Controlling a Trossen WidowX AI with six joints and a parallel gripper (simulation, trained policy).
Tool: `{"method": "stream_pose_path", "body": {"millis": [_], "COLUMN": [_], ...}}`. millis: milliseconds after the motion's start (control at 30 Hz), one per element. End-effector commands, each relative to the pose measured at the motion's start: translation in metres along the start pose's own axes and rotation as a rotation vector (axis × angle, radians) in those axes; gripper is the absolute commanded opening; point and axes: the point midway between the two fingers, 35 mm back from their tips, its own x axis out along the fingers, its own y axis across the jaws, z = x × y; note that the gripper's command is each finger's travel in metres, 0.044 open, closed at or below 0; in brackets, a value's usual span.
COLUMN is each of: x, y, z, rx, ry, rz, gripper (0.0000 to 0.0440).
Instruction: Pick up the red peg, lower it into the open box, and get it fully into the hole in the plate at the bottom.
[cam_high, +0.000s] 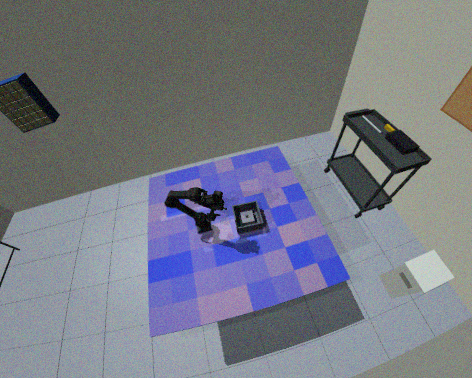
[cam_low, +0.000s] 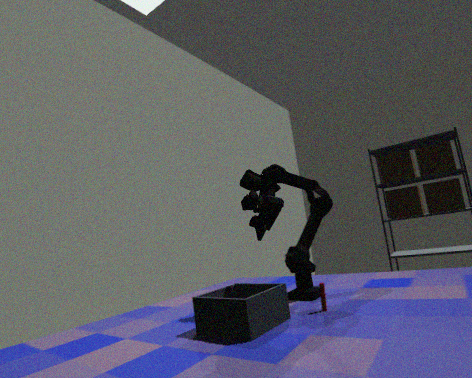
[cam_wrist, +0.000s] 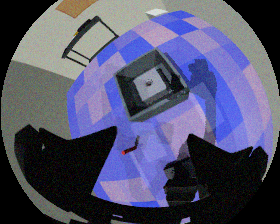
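Note:
The red peg (cam_low: 323, 297) (cam_wrist: 129, 149) stands upright on the patchwork mat, near the arm's base and beside the box; I cannot make it out in the top view. The open dark box (cam_high: 250, 231) (cam_low: 220, 320) (cam_wrist: 156, 110) stands on the mat. The pale plate (cam_high: 243, 220) (cam_wrist: 144, 92) at its bottom has a small hole in the middle, with no peg in it. My gripper (cam_high: 223, 212) (cam_low: 260, 236) (cam_wrist: 153, 134) is open and empty, raised high above the mat. In the wrist view the peg lies between the spread fingers in line of sight, but far below them.
The patchwork mat (cam_high: 225, 305) (cam_low: 345, 360) lies under the arm and box. The box walls rise high around the plate. A dark cart (cam_high: 357, 182) (cam_wrist: 90, 40), a white block (cam_high: 429, 271) and a shelf rack (cam_low: 420, 184) stand off the mat.

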Motion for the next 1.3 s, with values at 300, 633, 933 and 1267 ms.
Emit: {"method": "stream_pose_path", "body": {"millis": [300,633,933,1267], "x": [0.027,0.063,0.092,0.124], "y": [0.014,0.029,0.046,0.062], "z": [-0.022,-0.051,-0.084,-0.123], "rx": [0.099,0.207,0.253,0.256], "ry": [0.184,0.322,0.366,0.361], "rz": [-0.076,-0.252,-0.385,-0.455], "gripper": [0.044,0.044,0.044,0.044]}}
